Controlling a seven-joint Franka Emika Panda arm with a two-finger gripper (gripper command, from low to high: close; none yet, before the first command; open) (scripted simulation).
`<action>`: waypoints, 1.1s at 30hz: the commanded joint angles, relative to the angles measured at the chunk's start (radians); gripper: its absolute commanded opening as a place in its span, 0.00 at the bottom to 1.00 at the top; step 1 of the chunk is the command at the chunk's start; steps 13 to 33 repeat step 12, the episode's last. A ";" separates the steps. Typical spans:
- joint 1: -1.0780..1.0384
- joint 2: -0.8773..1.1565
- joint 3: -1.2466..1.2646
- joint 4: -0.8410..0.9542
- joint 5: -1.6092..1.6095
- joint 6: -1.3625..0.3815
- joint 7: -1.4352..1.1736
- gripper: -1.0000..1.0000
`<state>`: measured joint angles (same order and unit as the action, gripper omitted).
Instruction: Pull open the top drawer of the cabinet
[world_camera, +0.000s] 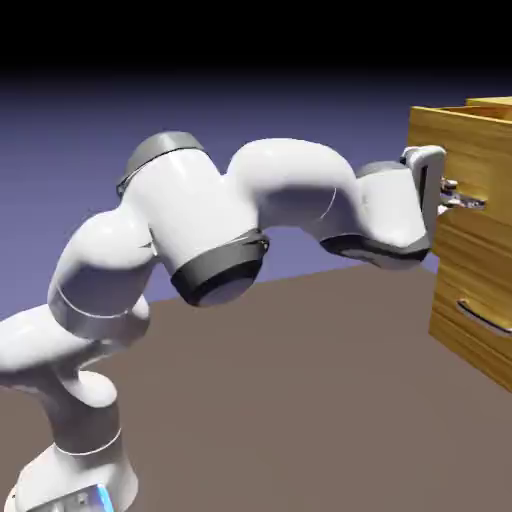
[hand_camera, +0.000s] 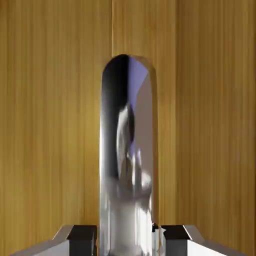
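The cabinet (world_camera: 478, 290) stands at the exterior view's right, golden wood grain. The top drawer (world_camera: 480, 150) has its front a little further out toward the arm than the front below it. My gripper (world_camera: 458, 197) reaches in level from the left and is shut on the top drawer's silver bar handle (world_camera: 472, 203). In the hand view the handle (hand_camera: 127, 150) runs up the middle as a shiny bar, between my two grey fingertips (hand_camera: 82, 235) at the bottom edge. The drawer's wood front (hand_camera: 50, 125) fills everything behind it.
Below the top drawer is a like drawer front (world_camera: 485, 275) with its own silver handle (world_camera: 485, 320). The brown table (world_camera: 300, 400) spreads under the arm. My white arm (world_camera: 200, 220) arches from the lower left across to the cabinet.
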<state>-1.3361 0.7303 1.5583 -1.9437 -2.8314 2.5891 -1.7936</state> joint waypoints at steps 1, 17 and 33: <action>-0.036 -0.006 0.028 -0.032 0.001 -0.006 0.006 0.00; -0.348 0.011 0.284 -0.291 0.020 -0.057 0.013 1.00; -0.348 0.011 0.284 -0.291 0.020 -0.057 0.013 1.00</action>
